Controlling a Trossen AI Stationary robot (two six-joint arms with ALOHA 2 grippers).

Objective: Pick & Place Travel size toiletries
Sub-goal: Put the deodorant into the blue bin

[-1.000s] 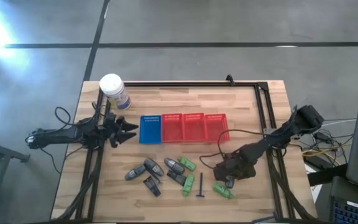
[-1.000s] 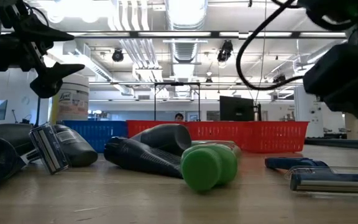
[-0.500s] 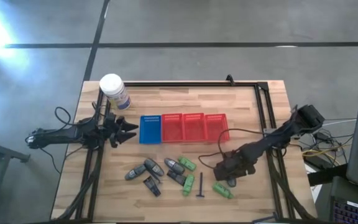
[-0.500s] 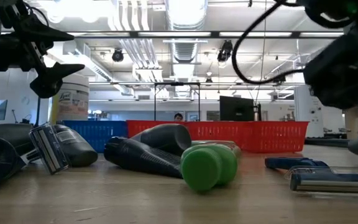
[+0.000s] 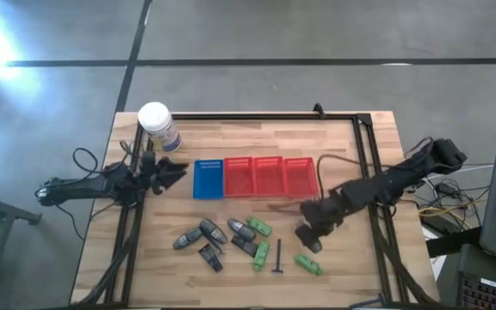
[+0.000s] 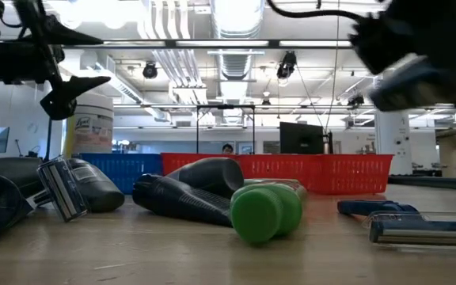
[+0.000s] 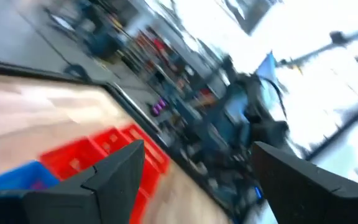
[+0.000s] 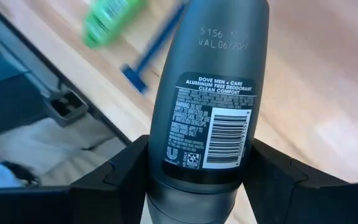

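Observation:
My right gripper hangs over the table's near right part, shut on a grey deodorant bottle with a black printed label. In the low view the bottle is high above the wood. Beneath lie a green bottle and a thin razor. More grey tubes, green bottles and black packets rest on their sides near the table's near edge. My left gripper is open beside the blue basket. My right gripper pinches the grey deodorant bottle between its two fingers by the sides of its wide lower body, just above the darker cap end. The bottle runs on past the fingertips, along the fingers, its rounded end farthest out. It is lifted clear of the table.
A row of red baskets stands next to the blue one at mid-table. A white-lidded jar is at the far left corner. A black rail frame borders the table. Bare wood lies between the baskets and the scattered items.
My right gripper has risen from the table's near right part with the grey deodorant bottle held in it, lifting it clear, and has drifted a little toward the baskets. My left gripper has shifted slightly toward the far edge.

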